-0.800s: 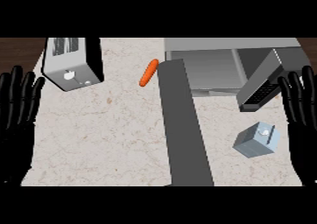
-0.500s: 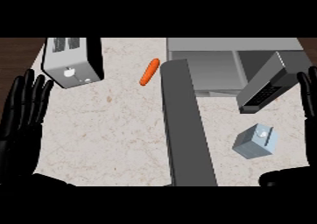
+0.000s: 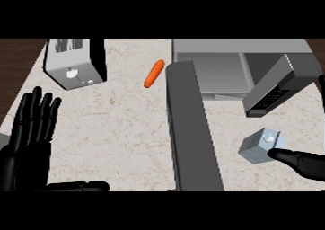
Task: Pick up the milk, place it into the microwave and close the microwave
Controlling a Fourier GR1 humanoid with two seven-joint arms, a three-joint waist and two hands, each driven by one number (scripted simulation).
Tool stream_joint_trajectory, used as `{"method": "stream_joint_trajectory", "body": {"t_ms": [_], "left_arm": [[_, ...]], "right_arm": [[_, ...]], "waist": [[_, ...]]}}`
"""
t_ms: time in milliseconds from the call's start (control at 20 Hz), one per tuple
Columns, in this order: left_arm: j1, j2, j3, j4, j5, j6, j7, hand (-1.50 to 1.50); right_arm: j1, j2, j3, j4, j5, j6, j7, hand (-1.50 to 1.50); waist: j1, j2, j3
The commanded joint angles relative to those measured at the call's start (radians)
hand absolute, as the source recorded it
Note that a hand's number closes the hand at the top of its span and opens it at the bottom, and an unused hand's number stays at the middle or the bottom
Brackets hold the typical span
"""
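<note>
Your milk (image 3: 262,145), a small pale blue carton, stands on the counter (image 3: 125,130) near its right edge, just in front of the microwave (image 3: 241,67), whose door (image 3: 191,130) hangs wide open toward you. Your right hand (image 3: 309,164) sits at the carton's lower right, thumb tip at its base, fingers straight along the right edge, not wrapped around it. Your left hand (image 3: 29,139) rests open at the lower left, fingers up. Farther back you'll see 1 toaster (image 3: 73,63) and 1 carrot (image 3: 154,73).
</note>
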Motion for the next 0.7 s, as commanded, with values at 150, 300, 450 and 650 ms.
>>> {"method": "stream_joint_trajectory", "body": {"t_ms": [150,300,450,650], "left_arm": [[0.136,-0.010,-0.076,-0.113,-0.032,0.016,0.001,-1.50],[0.101,-0.010,-0.096,-0.089,-0.064,0.050,0.007,-1.50],[0.148,-0.010,-0.095,-0.019,-0.015,0.039,-0.100,-1.50],[0.125,-0.003,-0.123,-0.161,-0.066,0.038,0.049,-1.50]], "right_arm": [[-0.002,-0.003,-0.018,0.105,0.033,-0.006,-0.035,-1.50],[0.050,-0.027,-0.064,0.118,-0.016,0.046,-0.060,-1.50],[0.132,0.030,-0.028,0.202,0.024,0.070,-0.198,-1.50],[0.146,0.077,0.028,0.232,0.086,0.034,-0.225,-1.50]], "waist": [[0.004,0.000,0.000],[0.000,0.000,0.000],[0.000,0.001,0.000],[-0.001,0.000,0.000]]}}
